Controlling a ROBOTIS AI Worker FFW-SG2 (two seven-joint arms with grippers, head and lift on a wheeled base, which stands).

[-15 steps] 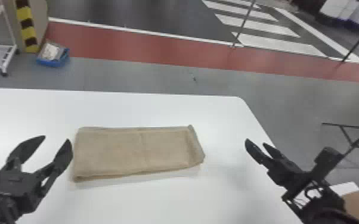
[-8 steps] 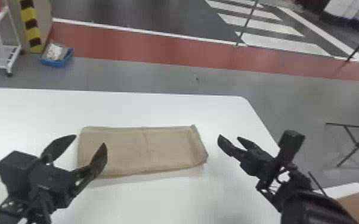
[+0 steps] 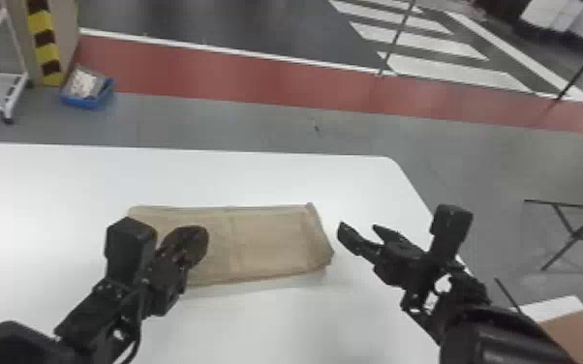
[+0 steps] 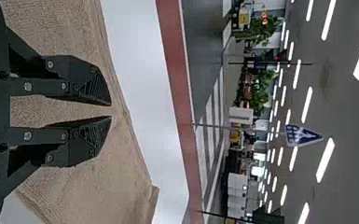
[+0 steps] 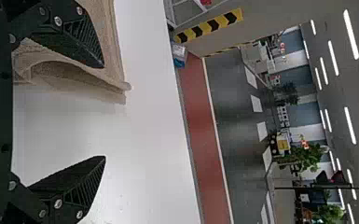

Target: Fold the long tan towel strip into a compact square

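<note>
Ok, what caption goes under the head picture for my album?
Tan towel on a white table, the robot's left tool above it, the right tool past its right end.

The towel (image 3: pixel 266 242) is matt cloth with a rough, woven look; the bench (image 3: pixel 256 179) is smooth, faintly glossy; the left pincer (image 3: pixel 192 238) and right pincer (image 3: pixel 357 225) look matt, with ribbed fingertips (image 4: pixel 99 88) and shiny metal screws (image 4: pixel 27 87).
</note>
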